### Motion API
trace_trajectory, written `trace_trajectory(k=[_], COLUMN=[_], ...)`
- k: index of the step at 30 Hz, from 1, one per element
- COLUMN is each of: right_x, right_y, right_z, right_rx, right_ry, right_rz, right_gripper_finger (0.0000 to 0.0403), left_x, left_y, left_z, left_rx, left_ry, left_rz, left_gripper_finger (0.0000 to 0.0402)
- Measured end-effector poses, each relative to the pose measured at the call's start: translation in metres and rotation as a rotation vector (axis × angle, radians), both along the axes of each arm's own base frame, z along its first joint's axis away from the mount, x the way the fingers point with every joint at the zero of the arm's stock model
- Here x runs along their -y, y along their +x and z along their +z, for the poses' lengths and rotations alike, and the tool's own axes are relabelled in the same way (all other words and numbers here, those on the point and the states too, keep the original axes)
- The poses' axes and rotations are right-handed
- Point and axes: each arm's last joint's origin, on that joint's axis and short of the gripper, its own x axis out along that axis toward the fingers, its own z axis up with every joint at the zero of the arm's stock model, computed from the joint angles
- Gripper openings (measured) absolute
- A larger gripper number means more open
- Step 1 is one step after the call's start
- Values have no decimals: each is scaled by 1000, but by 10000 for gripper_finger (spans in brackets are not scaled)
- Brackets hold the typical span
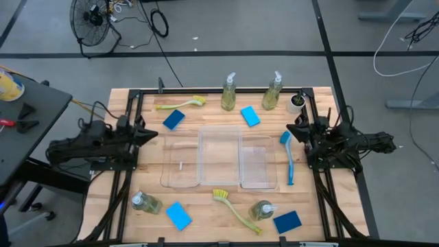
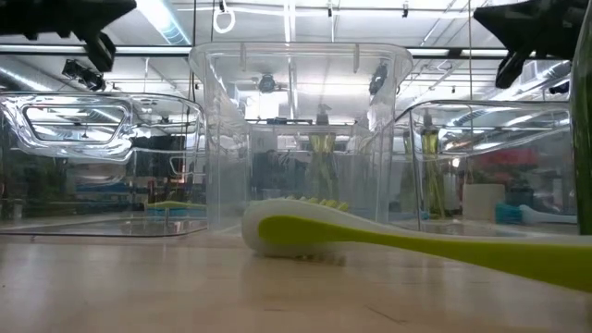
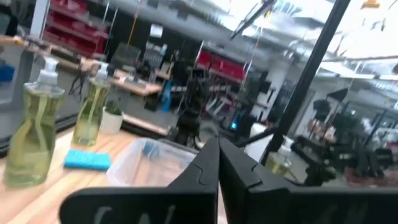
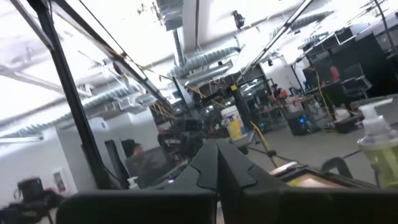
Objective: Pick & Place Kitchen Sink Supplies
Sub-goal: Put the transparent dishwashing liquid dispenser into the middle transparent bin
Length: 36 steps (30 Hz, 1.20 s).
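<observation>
1. While both arms are moving, the left end effector (image 1: 152,134) at 9 o'clock and the right end effector (image 1: 291,127) at 3 o'clock are seen clenched, empty.
2. Soap bottles (image 1: 228,92), sponges (image 1: 174,119) and brushes (image 1: 289,157) are scattered on the table (image 1: 206,206) around the trays (image 1: 219,158).

Yellow-green soap is showing through the four clear pump bottles (image 1: 228,92), (image 1: 272,91), (image 1: 146,203), (image 1: 262,209), each topped with a white pump, while the four sponges (image 1: 173,119), (image 1: 250,116), (image 1: 179,215), (image 1: 287,221) are showing blue (the one nearest the right front corner is looking the darkest). Two dish brushes (image 1: 181,103), (image 1: 235,209) are appearing yellow-green with white heads, and the third brush (image 1: 288,157) is showing blue. The clear trays (image 1: 219,158) are lying colourless on the pale striped wooden table (image 1: 212,213), beside a white cup (image 1: 296,103) and the black arms.
</observation>
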Motion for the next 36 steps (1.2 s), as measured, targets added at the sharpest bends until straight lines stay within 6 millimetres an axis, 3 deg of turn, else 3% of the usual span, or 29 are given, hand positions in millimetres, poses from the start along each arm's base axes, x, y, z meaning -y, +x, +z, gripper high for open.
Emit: trace_trajectory(k=[10, 24, 36], right_x=[2, 4, 5], right_y=[-24, -44, -64], right_z=[51, 116, 146], right_rx=[-179, -367, -455], right_ry=[-83, -164, -219], right_rz=[-20, -32, -36], right_gripper_finger=[1, 0, 0], left_x=[1, 2, 2], left_y=[-31, -54, -91], left_z=[54, 121, 149], left_rx=[-67, -170, -201], left_ry=[93, 190, 289], left_rz=[14, 46, 94], left_gripper_finger=[1, 1, 1])
